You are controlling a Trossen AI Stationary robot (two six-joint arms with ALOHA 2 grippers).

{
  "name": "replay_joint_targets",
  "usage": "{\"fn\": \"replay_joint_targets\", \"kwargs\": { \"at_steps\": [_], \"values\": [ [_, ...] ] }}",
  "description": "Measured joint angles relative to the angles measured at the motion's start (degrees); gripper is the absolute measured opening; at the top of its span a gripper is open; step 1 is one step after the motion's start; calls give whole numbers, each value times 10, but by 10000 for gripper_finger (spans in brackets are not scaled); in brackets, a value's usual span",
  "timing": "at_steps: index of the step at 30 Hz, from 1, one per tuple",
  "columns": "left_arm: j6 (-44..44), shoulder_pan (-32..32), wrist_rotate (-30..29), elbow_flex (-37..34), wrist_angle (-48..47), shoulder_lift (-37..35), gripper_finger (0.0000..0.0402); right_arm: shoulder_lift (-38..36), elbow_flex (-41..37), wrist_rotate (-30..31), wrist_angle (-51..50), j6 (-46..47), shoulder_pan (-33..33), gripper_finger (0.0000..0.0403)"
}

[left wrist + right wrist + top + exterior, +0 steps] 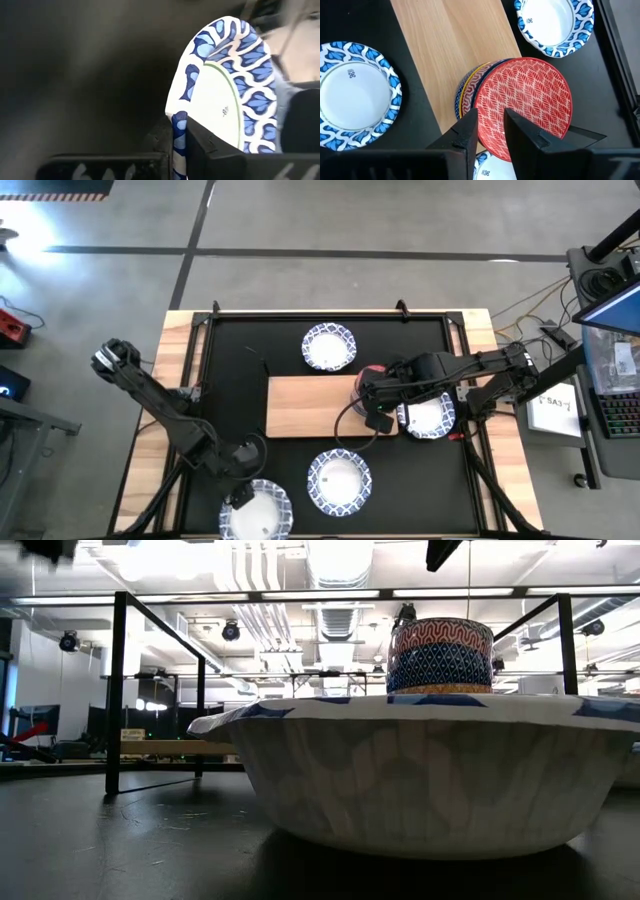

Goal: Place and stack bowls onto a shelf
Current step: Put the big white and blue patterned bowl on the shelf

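The light wooden shelf [305, 406] lies mid-table. On its right end stands a stack of small bowls [440, 655], the speckled red one [525, 105] on top. My right gripper [492, 127] is open and hovers above that bowl [368, 372], one finger on each side of its rim, touching nothing. My left gripper [182, 132] is near the table's near edge [240, 495], shut on a wide blue-and-white bowl [258, 513]. Three more wide bowls rest on their bases on the tabletop: far [329, 347], near [339, 482] and right [427, 418]. My left gripper holds the wide bowl by its patterned rim [179, 131], one finger inside the bowl [210, 147] and one outside. The fingers come at it from the table's far-left side. Whether the bowl is lifted or rests on the table, I cannot tell.
A black frame [118, 690] stands around the tabletop. The near wide bowl [420, 775] fills the low view in front of the stack. The shelf's left and middle parts [450, 45] are bare wood. Cables and a laptop [610, 310] lie beyond the right edge.
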Motion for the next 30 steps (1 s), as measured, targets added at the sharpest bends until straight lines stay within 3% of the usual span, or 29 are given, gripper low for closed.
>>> {"fn": "replay_joint_targets", "kwargs": {
  "at_steps": [6, 11, 17, 25, 30],
  "values": [
    [95, 12, -86, 76, -39, 0, 1, 0, 0, 1, 1, -6, 0, 86],
    [174, 49, -138, 93, -49, 0, 1, 0, 0, 0, 1, -7, 0, 79],
    [248, 120, -133, 95, -25, 1, 0, 0, 0, 0, 0, -9, 0, 80],
    [357, 204, -74, 95, -1, 2, 0, 0, 0, 0, 0, -18, 0, 86],
    [369, 205, -30, 96, 6, 0, 0, 0, 0, 0, 0, -18, 0, 79]
  ]
}}
